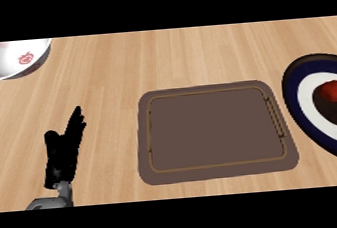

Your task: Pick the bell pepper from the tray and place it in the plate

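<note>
"What did you see, starting from the left?"

"A white bowl [8, 58] with red marks sat at the far corner of the bench [159, 56]; nearer the robot stood the left hand [62, 149], resting at the lower edge; its fingers [74, 124] were straight, pointing up and close together, and they held nothing."

"And the middle?"

"The brown tray [216, 132] lay flat at the centre; I could see nothing in it."

"So where was the bell pepper [336, 90]?"

"Over at the right edge, lying on the dark middle of the plate [294, 96], inside the white ring and the blue rim; part of that plate ran out of sight."

"How did it lie from the hand?"

"Well apart; off to the hand's right and a little farther back, with the whole tray between them; the pepper looked roundish, so I could not make out a long axis; the right hand was not in sight, though I judged its side the nearer one."

"Anything left to do?"

"By my reckoning, no; the pepper sat where the task wanted it."
</note>
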Tool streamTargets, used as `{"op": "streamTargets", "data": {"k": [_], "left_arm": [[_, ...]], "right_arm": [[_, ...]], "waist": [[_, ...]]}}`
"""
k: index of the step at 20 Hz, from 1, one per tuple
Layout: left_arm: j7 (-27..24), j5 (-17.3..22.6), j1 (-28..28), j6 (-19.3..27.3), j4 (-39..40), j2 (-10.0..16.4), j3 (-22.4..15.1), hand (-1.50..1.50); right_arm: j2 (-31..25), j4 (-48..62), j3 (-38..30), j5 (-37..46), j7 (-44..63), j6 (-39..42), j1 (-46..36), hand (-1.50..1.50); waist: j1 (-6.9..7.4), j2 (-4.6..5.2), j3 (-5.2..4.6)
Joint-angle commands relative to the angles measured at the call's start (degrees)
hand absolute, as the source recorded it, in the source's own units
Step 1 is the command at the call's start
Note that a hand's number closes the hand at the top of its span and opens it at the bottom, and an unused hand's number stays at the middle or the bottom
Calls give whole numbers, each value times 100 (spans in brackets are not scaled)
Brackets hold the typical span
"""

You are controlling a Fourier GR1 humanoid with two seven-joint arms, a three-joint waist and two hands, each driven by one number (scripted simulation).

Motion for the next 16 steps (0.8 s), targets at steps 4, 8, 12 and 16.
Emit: {"op": "streamTargets", "data": {"k": [4,8,12,16], "left_arm": [[-139,-86,-186,-39,318,-87,168,0],[256,-76,-473,-130,99,4,317,0],[216,-160,-62,-160,-30,-117,159,0],[188,-35,88,-309,-234,-18,305,0]], "right_arm": [[3,-72,183,84,439,-534,-113,-150],[-284,714,171,115,-257,-513,-155,-150],[-530,1051,100,128,-239,-663,-212,-150],[-758,1114,-1,-1,-449,-509,84,-150]], "waist": [[-20,-2,-3],[-8,2,0],[4,3,1],[-10,-2,0]]}}
